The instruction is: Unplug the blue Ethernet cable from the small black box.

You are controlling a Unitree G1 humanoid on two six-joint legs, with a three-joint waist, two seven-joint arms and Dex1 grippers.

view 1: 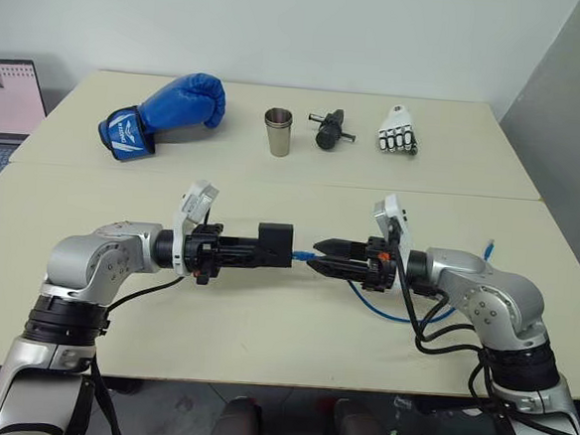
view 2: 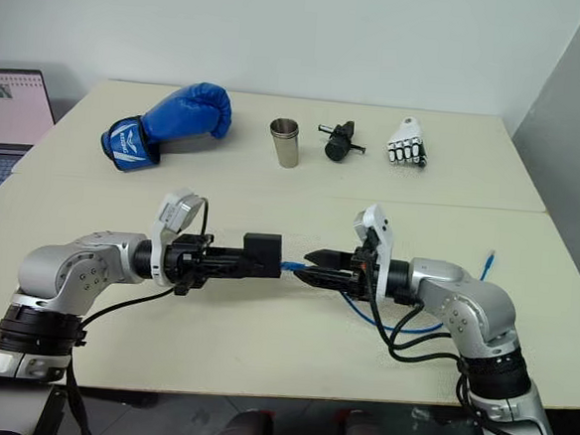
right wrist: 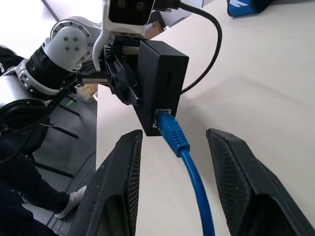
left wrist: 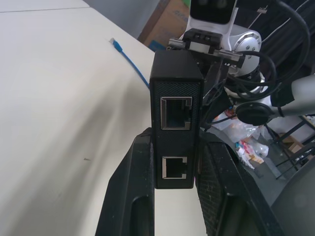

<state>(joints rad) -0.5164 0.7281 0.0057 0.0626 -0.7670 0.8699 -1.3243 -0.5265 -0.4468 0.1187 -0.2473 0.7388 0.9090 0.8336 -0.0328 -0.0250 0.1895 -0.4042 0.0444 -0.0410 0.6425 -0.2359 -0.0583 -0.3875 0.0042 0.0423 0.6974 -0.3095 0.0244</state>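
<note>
I see the small black box (view 1: 275, 243) held above the desk (view 1: 263, 325) between the two arms, clamped in my left gripper (view 1: 258, 247), whose fingers press its two sides. The blue Ethernet cable (right wrist: 173, 135) is still plugged into the box's face that is turned toward my right gripper (view 1: 319, 257). That gripper points at the box; its fingers (right wrist: 118, 191) stand partly apart on either side of the blue plug, not touching it. From there the cable loops down onto the desk under the right arm, and its free end (view 1: 489, 246) lies near the desk's right edge. Well behind, along the far side, sit a blue boxing glove (view 1: 163, 114), a steel cup (view 1: 278, 132), a black cylindrical gadget (view 1: 330, 130) and a white robotic hand (view 1: 398, 133).
</note>
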